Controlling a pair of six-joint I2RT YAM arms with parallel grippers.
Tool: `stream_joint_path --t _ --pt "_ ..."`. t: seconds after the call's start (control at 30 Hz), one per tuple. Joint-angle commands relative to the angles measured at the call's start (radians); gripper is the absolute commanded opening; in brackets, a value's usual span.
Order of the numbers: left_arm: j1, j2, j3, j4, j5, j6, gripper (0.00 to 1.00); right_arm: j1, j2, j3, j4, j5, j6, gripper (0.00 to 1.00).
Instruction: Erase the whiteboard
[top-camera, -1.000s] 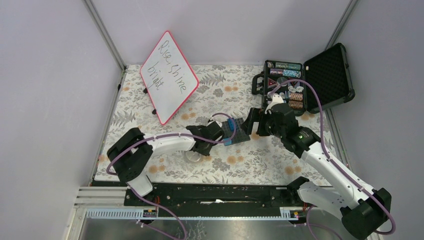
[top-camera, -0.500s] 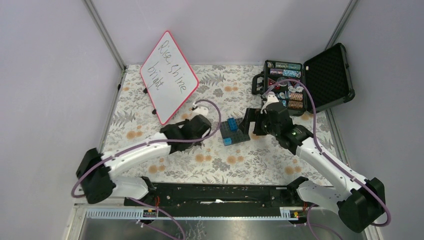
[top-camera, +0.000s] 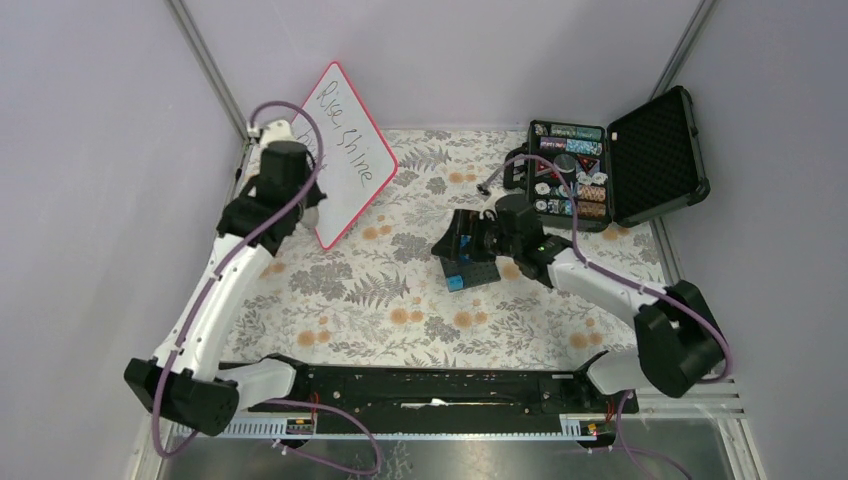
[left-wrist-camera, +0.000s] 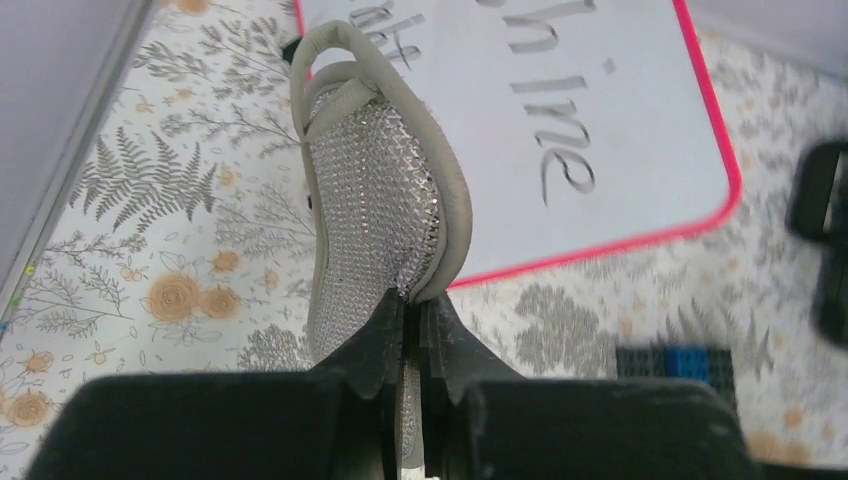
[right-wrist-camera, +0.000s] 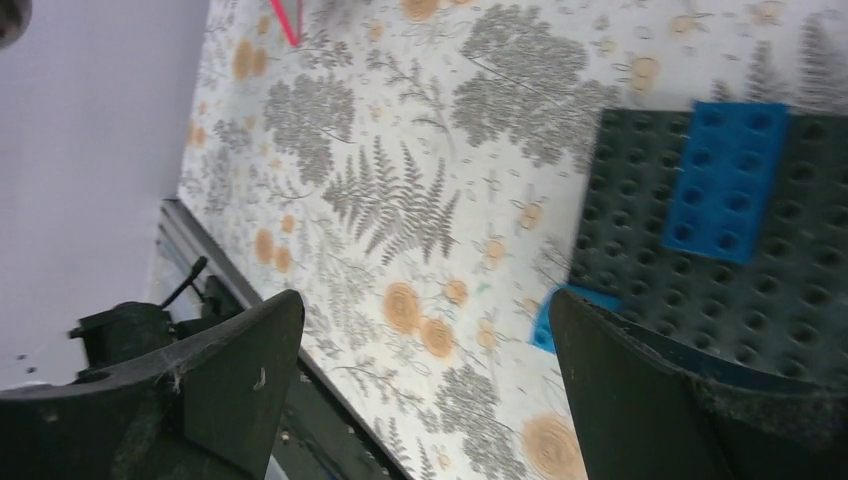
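A whiteboard with a thin red-pink frame stands at the far left of the table. It is tipped up on one corner like a diamond, with its face towards the arms. Black handwriting covers it; the words "Rise", "Shine" and "bright" can be made out, partly hidden by the left arm.

The left arm reaches up along the left wall to the board's lower left side. The left gripper has its jaws pinched nearly together on a pad of silvery mesh with a grey padded rim. It holds the pad by its lower edge, so the pad stands up from the fingertips. In the wrist view the top of the pad overlaps the board's lower left edge, next to the writing. Whether the pad touches the board cannot be told.

A floral cloth covers the table. Near the middle, well apart from the board, lies a dark studded baseplate carrying a blue brick. The right gripper hangs over the baseplate's left end. Its jaws are spread wide and hold nothing, and only the cloth, the plate's edge and part of a blue brick show between them.

At the far right sits an open black case with a foam-lined lid and small coloured items inside.
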Motion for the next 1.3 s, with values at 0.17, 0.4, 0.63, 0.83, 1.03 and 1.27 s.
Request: stream_joint_path --t 0.17,0.4,0.63,0.83,1.03,1.27 --pt "0.316 0.262 0.204 0.041 0.328 -0.141 0.0 0.069 0.238 0.238 0.321 0.045 0.126 0.99" --pt "0.326 0.292 0.151 0.16 0.432 -0.085 0.0 0.074 0.394 0.448 0.321 0.118 0.115 0.93" --pt "0.326 0.283 0.024 0.276 0.526 -0.054 0.0 0.074 0.568 0.697 0.238 0.141 0.097 0.72" --pt "0.326 0.294 -0.01 0.293 0.534 -0.059 0.0 0.074 0.627 0.805 0.184 0.161 0.069 0.52" --pt "0.326 0.284 -0.024 0.301 0.518 -0.056 0.0 0.075 0.685 0.901 0.107 0.138 0.039 0.41" --pt "0.326 0.295 -0.008 0.291 0.52 -0.069 0.0 0.08 0.678 0.885 0.109 0.159 0.05 0.21"
